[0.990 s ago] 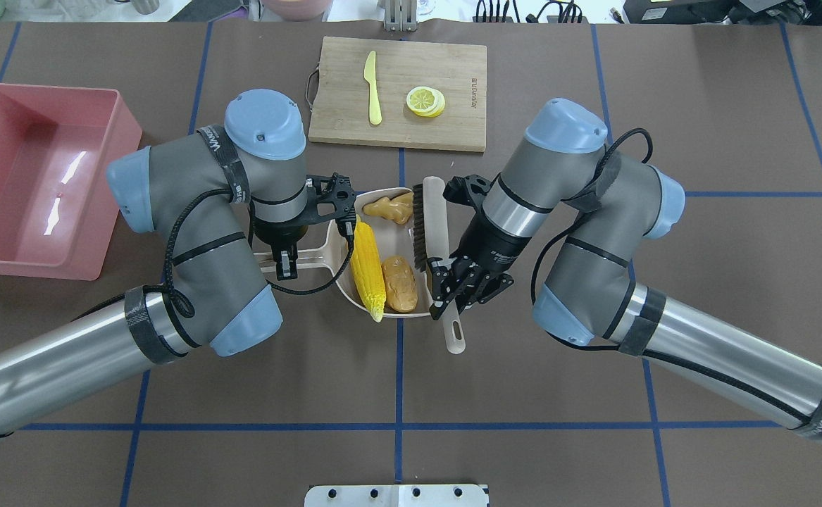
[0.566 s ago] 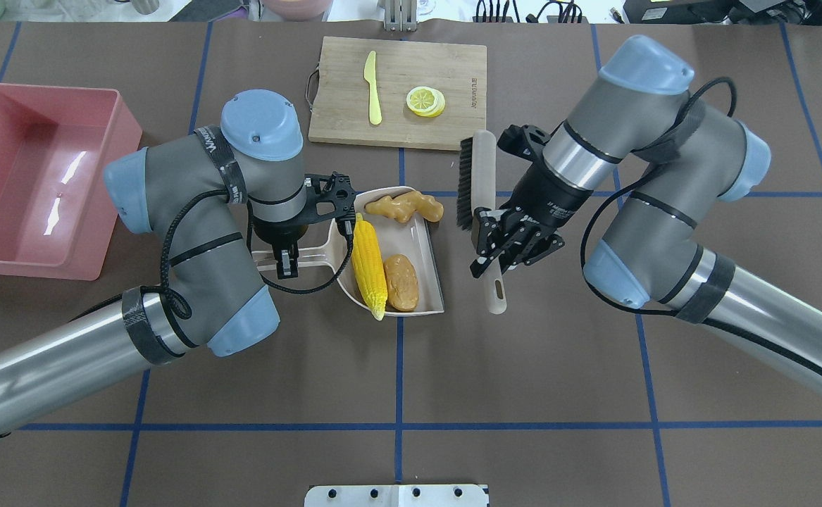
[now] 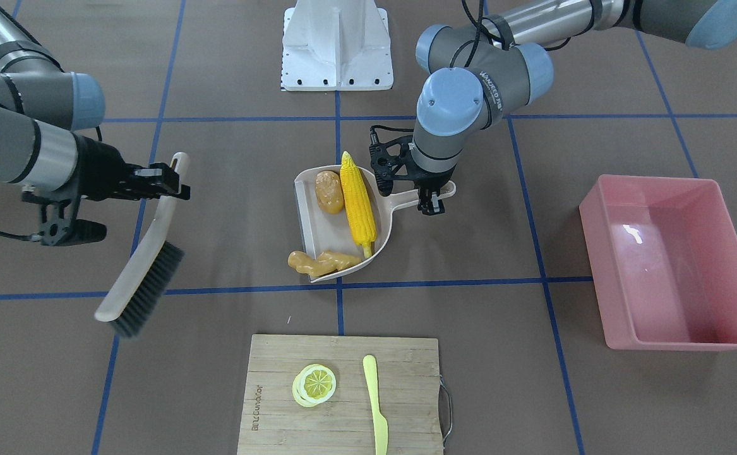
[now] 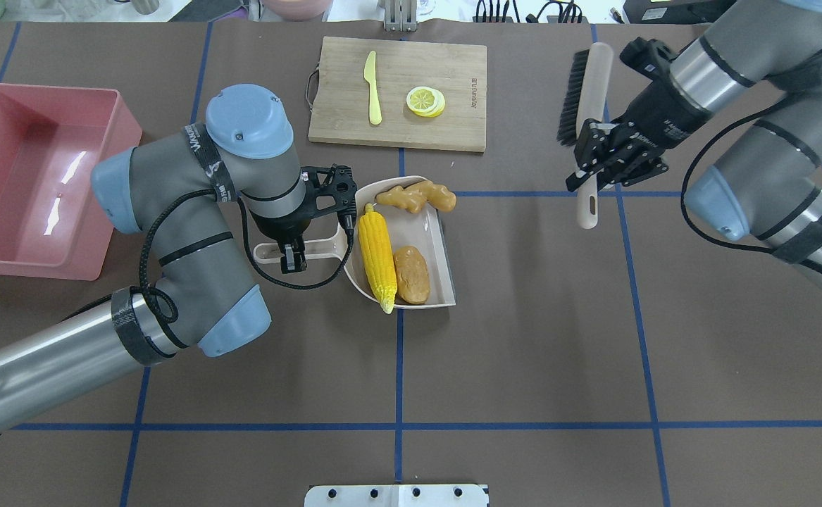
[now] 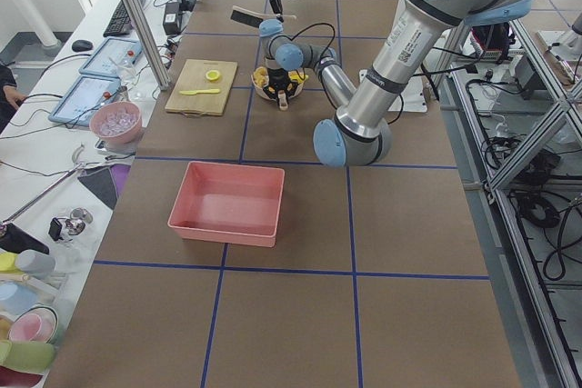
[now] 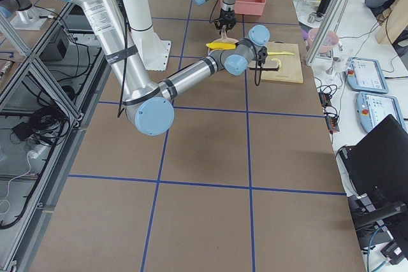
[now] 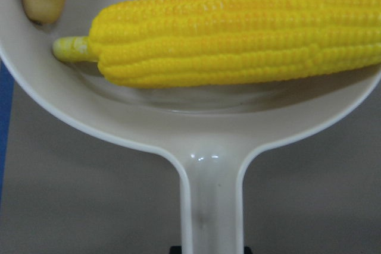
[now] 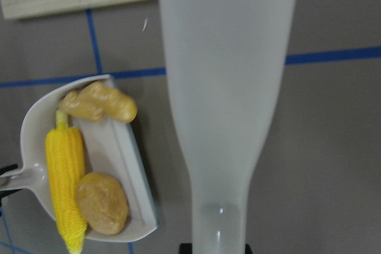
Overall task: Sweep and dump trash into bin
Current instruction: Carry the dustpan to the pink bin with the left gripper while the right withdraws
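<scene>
The beige dustpan lies mid-table holding the trash: a yellow corn cob, a brown potato and a tan ginger root that hangs over the pan's open lip. My left gripper is shut on the dustpan's handle. My right gripper is shut on the handle of a brush, held in the air at the far right. The pink bin stands at the left edge.
A wooden cutting board with a yellow knife and lemon slices lies beyond the dustpan. Blue tape lines cross the brown table. The robot base plate sits at the near edge.
My right arm has lifted the brush out of the dustpan and carried it far to the right and away. The dustpan has shifted slightly right; the ginger now overhangs its lip.
</scene>
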Robot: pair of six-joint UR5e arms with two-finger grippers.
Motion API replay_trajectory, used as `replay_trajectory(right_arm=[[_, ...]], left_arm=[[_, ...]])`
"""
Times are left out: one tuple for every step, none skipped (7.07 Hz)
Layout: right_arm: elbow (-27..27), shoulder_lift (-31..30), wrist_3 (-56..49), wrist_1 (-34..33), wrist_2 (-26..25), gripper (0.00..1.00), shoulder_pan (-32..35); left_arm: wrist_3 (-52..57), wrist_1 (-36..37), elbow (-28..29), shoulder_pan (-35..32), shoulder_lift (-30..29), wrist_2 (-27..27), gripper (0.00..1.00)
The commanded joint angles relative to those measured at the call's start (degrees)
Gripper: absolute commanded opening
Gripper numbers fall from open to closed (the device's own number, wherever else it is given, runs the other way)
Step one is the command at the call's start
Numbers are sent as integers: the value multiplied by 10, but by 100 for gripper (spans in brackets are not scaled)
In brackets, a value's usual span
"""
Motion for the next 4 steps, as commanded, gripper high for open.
replay_trajectory(right_arm=[[2,-73,-87,-1,-24,0,59],[2,-110,-143,-1,-24,0,76],[4,-146,-193,-1,-28,0,79],[5,-169,-225,-12,-31,0,79]], left_arm=[[-45,-68,-14,-1,20,0,0],[-87,-84,-48,-8,39,0,0],[-120,-87,-84,-33,64,0,0],[-136,-85,-112,-63,88,-1,0]])
